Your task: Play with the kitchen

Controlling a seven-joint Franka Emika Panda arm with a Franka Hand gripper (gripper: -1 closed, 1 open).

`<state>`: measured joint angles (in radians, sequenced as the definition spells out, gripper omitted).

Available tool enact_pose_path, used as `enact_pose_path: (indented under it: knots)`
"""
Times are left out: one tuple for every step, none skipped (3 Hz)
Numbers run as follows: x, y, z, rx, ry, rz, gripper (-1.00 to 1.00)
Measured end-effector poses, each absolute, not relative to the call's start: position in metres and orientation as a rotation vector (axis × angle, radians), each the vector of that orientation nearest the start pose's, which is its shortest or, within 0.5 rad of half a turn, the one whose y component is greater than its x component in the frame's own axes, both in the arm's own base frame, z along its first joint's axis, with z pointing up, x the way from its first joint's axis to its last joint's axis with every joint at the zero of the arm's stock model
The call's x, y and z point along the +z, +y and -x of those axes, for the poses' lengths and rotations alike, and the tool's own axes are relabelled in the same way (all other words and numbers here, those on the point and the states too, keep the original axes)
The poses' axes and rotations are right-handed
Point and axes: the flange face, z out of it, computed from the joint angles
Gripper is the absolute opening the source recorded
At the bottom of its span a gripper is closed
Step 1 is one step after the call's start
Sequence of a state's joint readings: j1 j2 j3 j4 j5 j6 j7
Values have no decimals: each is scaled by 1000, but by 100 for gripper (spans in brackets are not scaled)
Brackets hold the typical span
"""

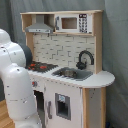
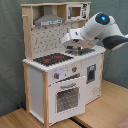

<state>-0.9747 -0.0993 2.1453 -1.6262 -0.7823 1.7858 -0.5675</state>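
Now | kitchen [image 2: 60, 75]: white, light wood; red-black stovetop [image 2: 52, 59]; tool [image 2: 76, 48] over sink, grip unclear

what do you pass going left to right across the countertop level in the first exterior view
robot arm → stovetop → sink → faucet → rounded counter end
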Motion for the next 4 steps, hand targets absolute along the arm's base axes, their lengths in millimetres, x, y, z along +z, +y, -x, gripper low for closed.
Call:
enact_pose_path:
  knots:
    - [612, 514, -270, 338, 1976, -1382, 100]
    - [599, 496, -276, 236, 2089, -1383, 100]
    - [581, 482, -279, 153, 2189, -1393, 100]
    - [561, 460, -289, 51, 2287, -1423, 100]
